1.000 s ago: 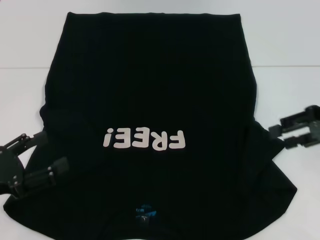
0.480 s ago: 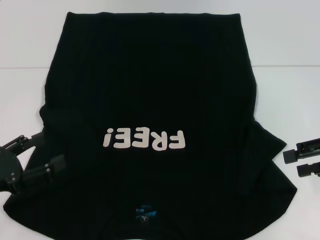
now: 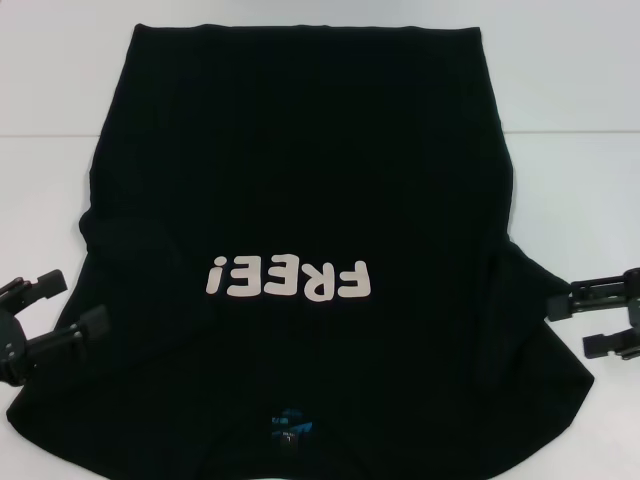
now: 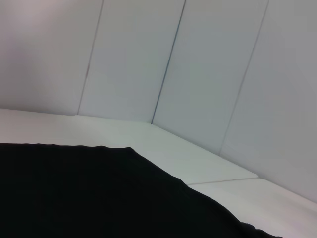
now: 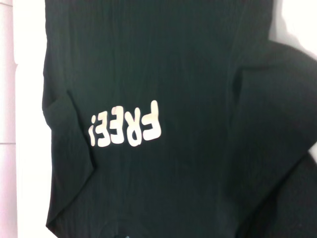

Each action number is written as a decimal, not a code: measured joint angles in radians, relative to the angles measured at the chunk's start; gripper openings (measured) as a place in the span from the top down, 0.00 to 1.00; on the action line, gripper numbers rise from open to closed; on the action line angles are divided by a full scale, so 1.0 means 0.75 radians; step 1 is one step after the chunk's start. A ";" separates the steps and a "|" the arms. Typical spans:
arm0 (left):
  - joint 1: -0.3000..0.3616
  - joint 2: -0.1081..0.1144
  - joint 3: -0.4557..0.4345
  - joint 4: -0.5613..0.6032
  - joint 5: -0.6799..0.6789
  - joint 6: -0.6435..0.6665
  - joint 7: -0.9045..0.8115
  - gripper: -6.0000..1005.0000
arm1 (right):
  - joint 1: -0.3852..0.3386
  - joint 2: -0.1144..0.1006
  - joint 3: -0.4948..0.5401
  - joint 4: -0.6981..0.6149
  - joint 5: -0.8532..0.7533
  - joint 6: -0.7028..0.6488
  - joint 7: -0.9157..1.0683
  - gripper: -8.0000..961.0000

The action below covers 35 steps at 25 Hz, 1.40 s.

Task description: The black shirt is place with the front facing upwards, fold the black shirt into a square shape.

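Note:
The black shirt point(image 3: 300, 150) lies spread flat on the white table point(image 3: 570, 90), front up. Its pale "FREE!" lettering point(image 3: 290, 279) reads upside down in the head view, and the blue neck label point(image 3: 290, 428) is at the near edge. My left gripper point(image 3: 66, 305) is open at the near-left sleeve, its fingers over the sleeve's edge. My right gripper point(image 3: 580, 322) is open beside the near-right sleeve, one finger at the cloth's edge. The right wrist view looks down on the shirt point(image 5: 173, 59) and lettering point(image 5: 126, 130). The left wrist view shows shirt cloth point(image 4: 74, 198) close below.
Bare white table point(image 3: 45, 150) shows on both sides of the shirt and beyond its far hem. Pale wall panels point(image 4: 208, 74) stand behind the table point(image 4: 163, 148) in the left wrist view.
The left gripper has drawn back to the left, toward the sleeve's edge. The right gripper dropped toward the near side, then shifted slightly left to the right sleeve. The shirt has not moved.

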 joint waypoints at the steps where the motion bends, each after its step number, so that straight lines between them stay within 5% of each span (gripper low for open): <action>1: 0.002 -0.001 -0.001 0.000 0.000 0.000 0.000 0.11 | 0.004 0.010 0.000 0.004 0.000 0.009 0.000 0.03; 13: 0.006 -0.002 -0.001 0.008 0.000 -0.002 -0.001 0.11 | 0.014 0.091 -0.093 0.011 0.000 0.121 0.013 0.02; 35: -0.009 -0.001 0.004 0.005 0.000 -0.011 -0.001 0.12 | 0.043 0.158 -0.143 0.066 0.000 0.358 0.001 0.02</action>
